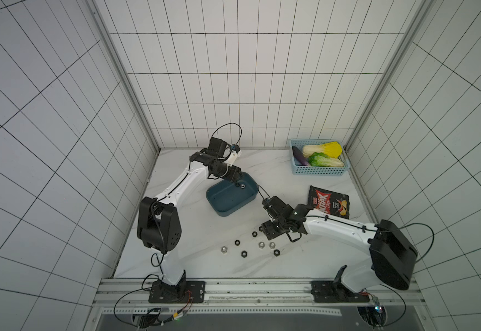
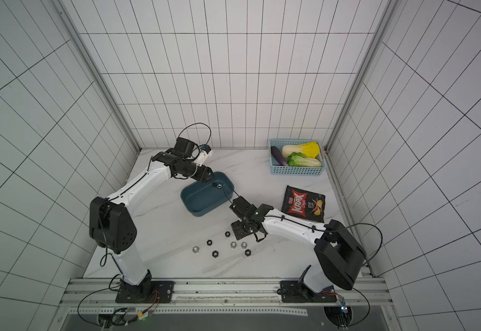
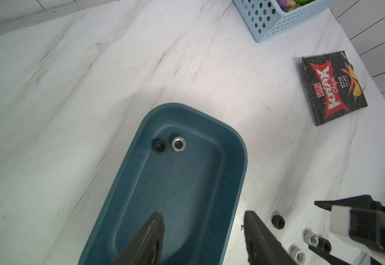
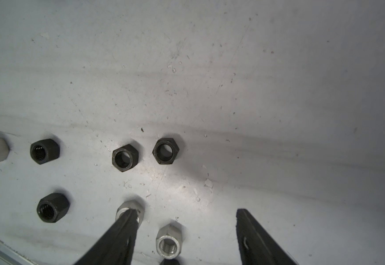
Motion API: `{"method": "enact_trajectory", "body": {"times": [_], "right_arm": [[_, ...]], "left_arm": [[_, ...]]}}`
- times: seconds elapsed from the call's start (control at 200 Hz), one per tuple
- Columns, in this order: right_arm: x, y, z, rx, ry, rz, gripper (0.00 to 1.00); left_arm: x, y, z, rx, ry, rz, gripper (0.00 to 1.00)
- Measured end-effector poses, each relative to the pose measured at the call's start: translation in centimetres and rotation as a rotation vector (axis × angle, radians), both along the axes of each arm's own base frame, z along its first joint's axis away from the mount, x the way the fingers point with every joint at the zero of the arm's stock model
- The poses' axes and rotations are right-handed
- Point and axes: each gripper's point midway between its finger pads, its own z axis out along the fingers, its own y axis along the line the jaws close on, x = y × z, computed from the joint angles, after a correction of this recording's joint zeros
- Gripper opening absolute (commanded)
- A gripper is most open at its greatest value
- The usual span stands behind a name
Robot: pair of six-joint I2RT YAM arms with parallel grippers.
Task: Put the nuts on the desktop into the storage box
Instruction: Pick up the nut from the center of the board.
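The right gripper (image 4: pixel 185 211) holds its fingers parted above the desktop (image 4: pixel 278 91) by a black nut, seemingly to pinch it; small black nuts (image 4: pixel 165 151) lie near. The left gripper (image 3: pixel 203 213), parted and empty, hangs over the storage box (image 3: pixel 242 156), which holds a black nut (image 3: pixel 160 146) and a bright nut (image 3: pixel 178 144)

White marble-look worktop (image 1: pixel 262 163), faint grey veins. Dark teal plastic tub (image 1: pixel 225 200). Tiny hex metal nuts (image 1: pixel 261 245): black & silver mix. Light blue perforated plastic basket (image 1: pixel 319 171). Black crisp bag (image 1: pixel 329 205) w/ red-white lettering.
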Motion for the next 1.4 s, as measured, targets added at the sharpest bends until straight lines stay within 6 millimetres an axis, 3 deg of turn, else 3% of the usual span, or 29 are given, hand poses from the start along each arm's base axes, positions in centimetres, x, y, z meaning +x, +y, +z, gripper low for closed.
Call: {"method": "enact_trajectory", "body": {"times": [0.185, 0.42, 0.775, 0.89, 1.02, 1.199, 1.299, 1.399], "right_arm": [[0.1, 1.2, -1.4, -0.011, 0.057, 0.033, 0.63], [0.1, 2.2, -3.2, -0.038, 0.111, 0.069, 0.57], [1.2, 2.5, -3.9, -0.045, 0.131, 0.061, 0.47], [1.3, 2.7, -4.0, -0.043, 0.133, 0.066, 0.34], [1.3, 2.7, -4.0, -0.044, 0.133, 0.069, 0.27], [1.5, 2.6, -3.8, -0.046, 0.118, 0.061, 0.24], [1.8, 2.3, -2.4, -0.022, 0.069, 0.049, 0.24], [2.1, 1.8, 1.2, 0.058, -0.035, 0.039, 0.24]], "left_arm": [[-1.5, 5.0, -0.4, -0.045, 0.077, 0.095, 0.68], [-3.2, 7.3, 1.8, -0.088, 0.049, 0.126, 0.73], [-5.4, 7.3, 2.1, -0.097, 0.03, 0.1, 0.8], [-5.7, 7.2, 2.3, -0.1, 0.022, 0.091, 0.8], [-6.2, 7.0, 2.7, -0.113, 0.011, 0.076, 0.81], [-6.9, 6.2, 2.8, -0.156, 0.022, 0.04, 0.81], [-7.4, 5.4, 3.0, -0.195, 0.035, 0.014, 0.82], [-8.1, 4.0, 3.6, -0.244, 0.046, -0.035, 0.83]]}}
